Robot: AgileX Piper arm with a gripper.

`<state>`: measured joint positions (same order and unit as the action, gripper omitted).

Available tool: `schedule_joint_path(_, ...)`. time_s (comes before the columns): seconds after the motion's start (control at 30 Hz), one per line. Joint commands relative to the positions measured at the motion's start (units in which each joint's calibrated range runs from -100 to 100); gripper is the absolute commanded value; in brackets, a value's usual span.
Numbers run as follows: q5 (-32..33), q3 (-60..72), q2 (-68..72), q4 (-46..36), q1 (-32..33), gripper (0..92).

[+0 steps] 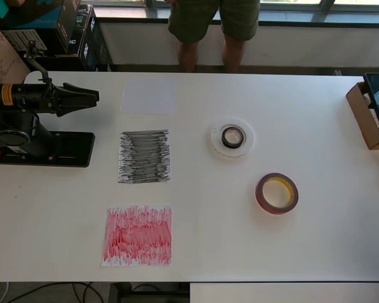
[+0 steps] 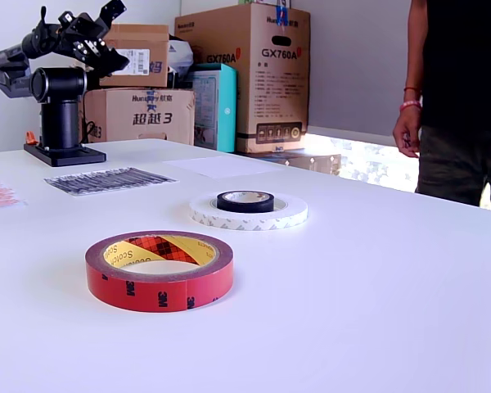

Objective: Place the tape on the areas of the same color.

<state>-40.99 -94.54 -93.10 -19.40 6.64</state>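
Table, white. Black roll sits inside the white ring, mid-table. Red roll lies flat beside them, nearer the front edge in the overhead view. White patch, black patch and red patch run in a row, all bare. Gripper hangs over the table near the arm's base, jaws open, holding nothing.

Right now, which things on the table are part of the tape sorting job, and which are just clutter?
Job items: white tape ring with the black roll sitting inside it; red roll; white patch; black scribbled patch; red scribbled patch.

Clutter: open cardboard box at the overhead view's right edge; stacked cartons behind the table; person standing by.
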Motion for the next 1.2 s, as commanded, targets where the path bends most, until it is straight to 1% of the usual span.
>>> schedule_joint_path(0.0,0.47,10.35,16.96,0.02,-1.81,83.4)
schedule_joint_path(0.13,0.96,20.17,31.37,0.02,-2.52,83.0)
schedule_joint_path(0.3,6.28,33.16,48.48,-0.07,-3.71,83.4)
schedule_joint_path(0.43,6.61,39.7,59.62,-0.07,-5.36,83.4)
schedule_joint_path(0.7,6.2,45.34,74.77,-0.07,-8.28,83.5)
schedule_joint_path(1.0,6.04,45.88,84.87,-0.49,-9.31,83.5)
schedule_joint_path(1.17,4.32,45.97,89.46,-0.75,-9.78,83.2)
